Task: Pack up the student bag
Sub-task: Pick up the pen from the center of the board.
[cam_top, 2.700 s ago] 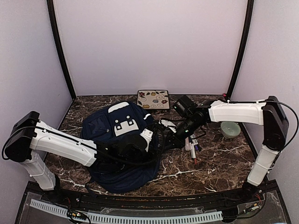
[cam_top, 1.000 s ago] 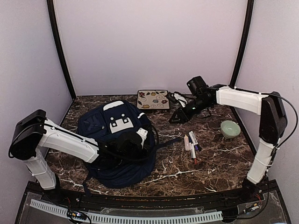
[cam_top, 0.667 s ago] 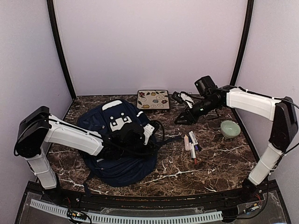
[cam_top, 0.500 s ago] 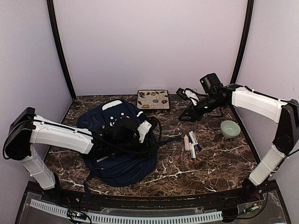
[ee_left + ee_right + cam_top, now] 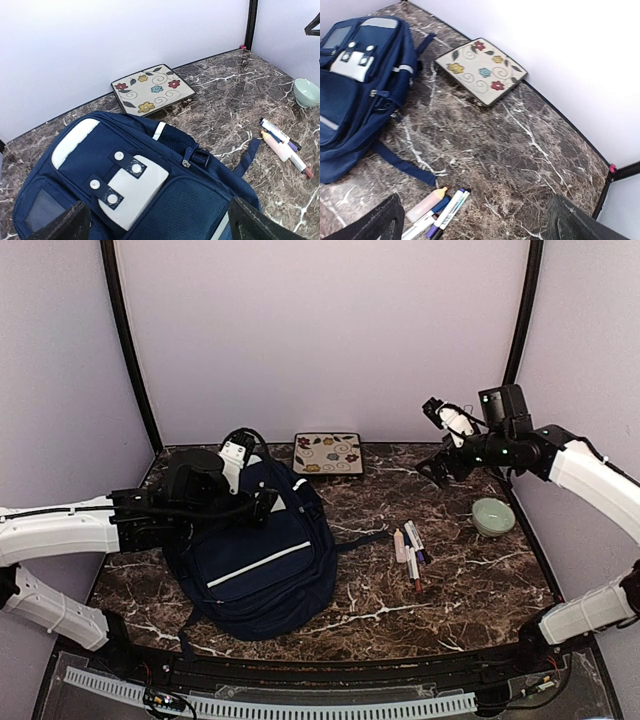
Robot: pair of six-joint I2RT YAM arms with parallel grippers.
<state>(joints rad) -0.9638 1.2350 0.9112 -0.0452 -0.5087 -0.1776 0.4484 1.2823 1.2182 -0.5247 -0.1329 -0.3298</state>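
Directly below the left gripper (image 5: 159, 212), the student bag (image 5: 262, 565) was seen lying on the tabletop (image 5: 480, 585), apparently zipped. Both it and the right gripper (image 5: 475, 200) were held apart, empty. With the markers (image 5: 411, 546) unpacked, opening the bag was judged next.

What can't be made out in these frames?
Student bag interior: its own fabric covers it, all views.
Markers: labels too small everywhere; cut by bottom edge in right wrist view.
Bowl: cropped by right edge in left wrist view.
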